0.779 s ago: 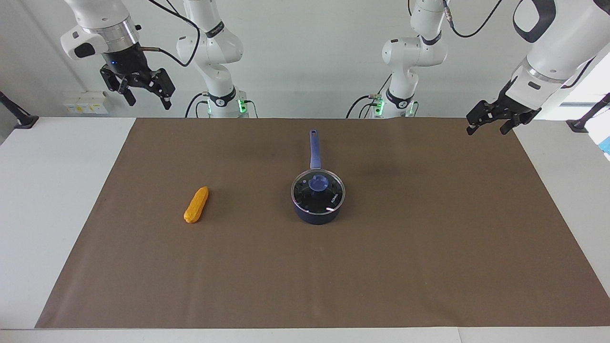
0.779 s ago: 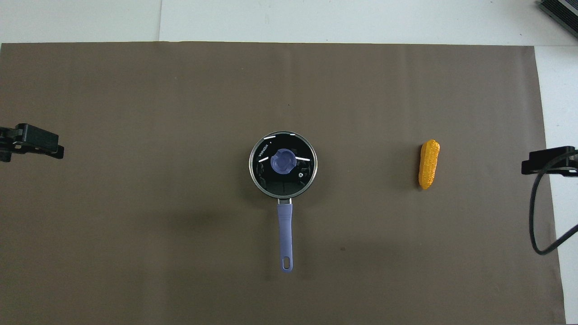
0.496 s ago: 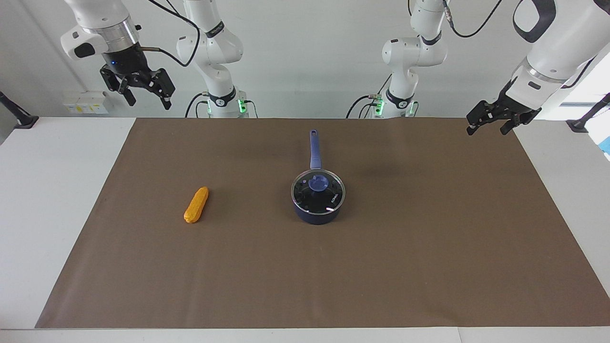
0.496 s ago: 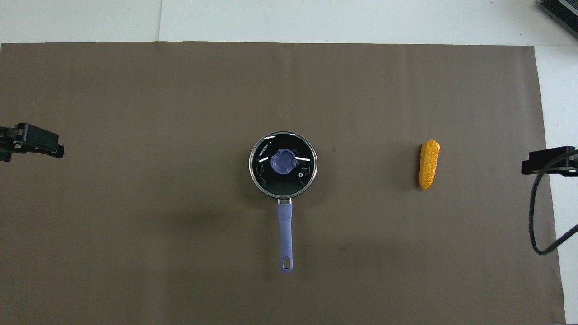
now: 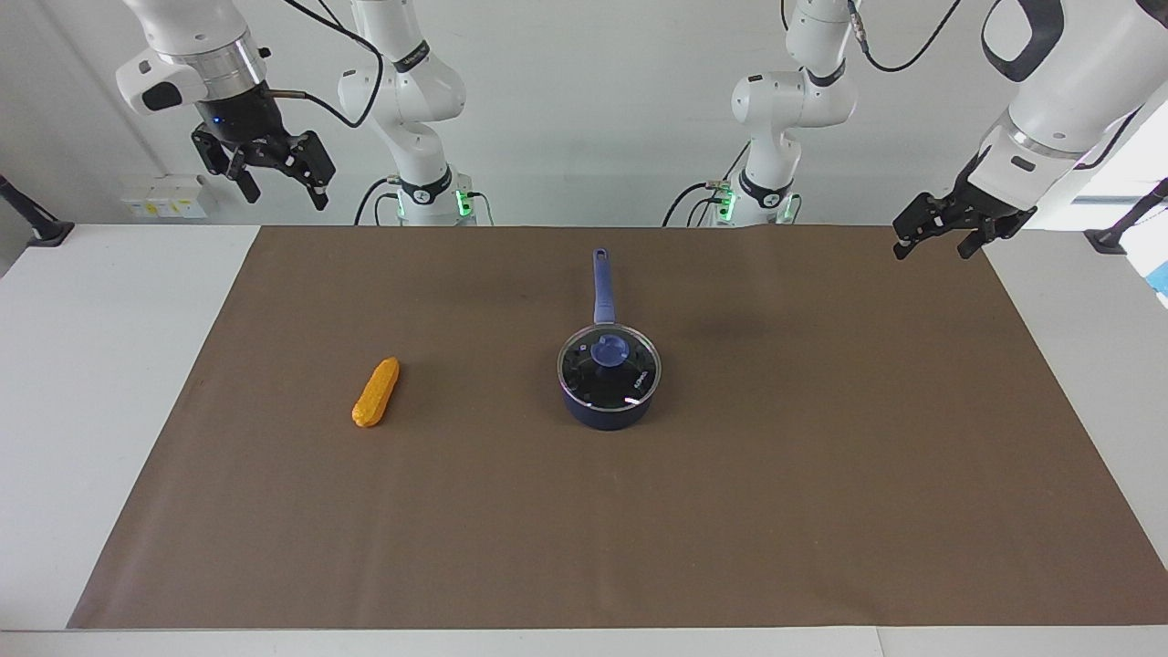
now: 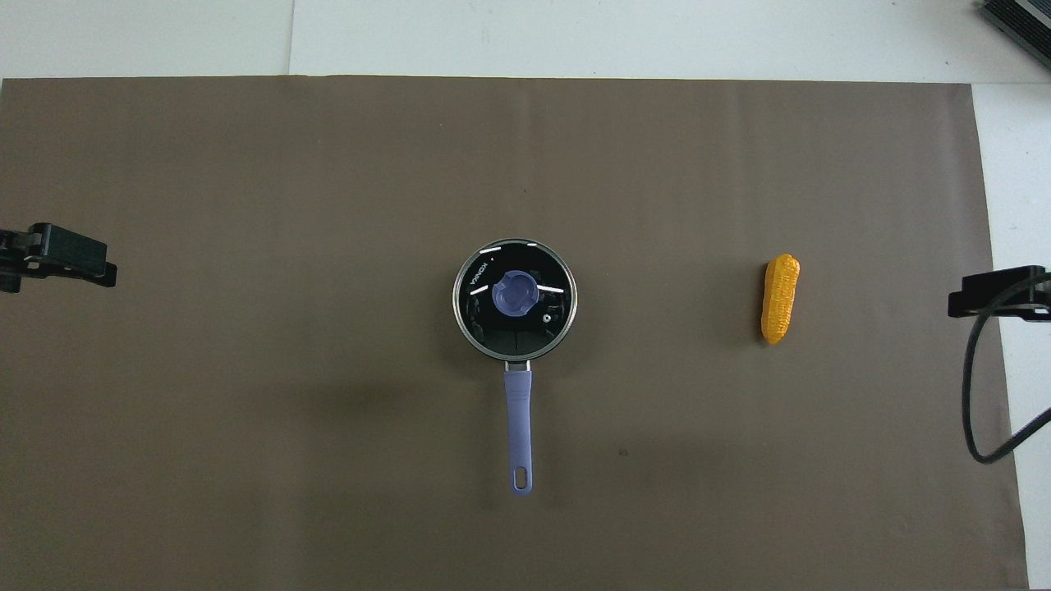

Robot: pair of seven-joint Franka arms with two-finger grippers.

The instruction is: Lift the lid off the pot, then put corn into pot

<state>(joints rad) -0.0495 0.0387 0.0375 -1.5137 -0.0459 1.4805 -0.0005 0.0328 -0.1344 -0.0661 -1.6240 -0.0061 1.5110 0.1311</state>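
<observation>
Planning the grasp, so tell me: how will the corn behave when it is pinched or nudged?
The corn lies on its side with rounded ends, so a nudge would likely roll it. Its bumpy surface probably helps grip. It looks stiff and light, like a small toy.

The right gripper (image 5: pixel 279 190) sits at the same height as before in the facing view. The left gripper (image 5: pixel 933 246) is also unmoved, over the brown mat's (image 5: pixel 821 474) edge.

White jointed arms (image 5: pixel 1049 100) (black cables trailing), black grippers, green base lights.
</observation>
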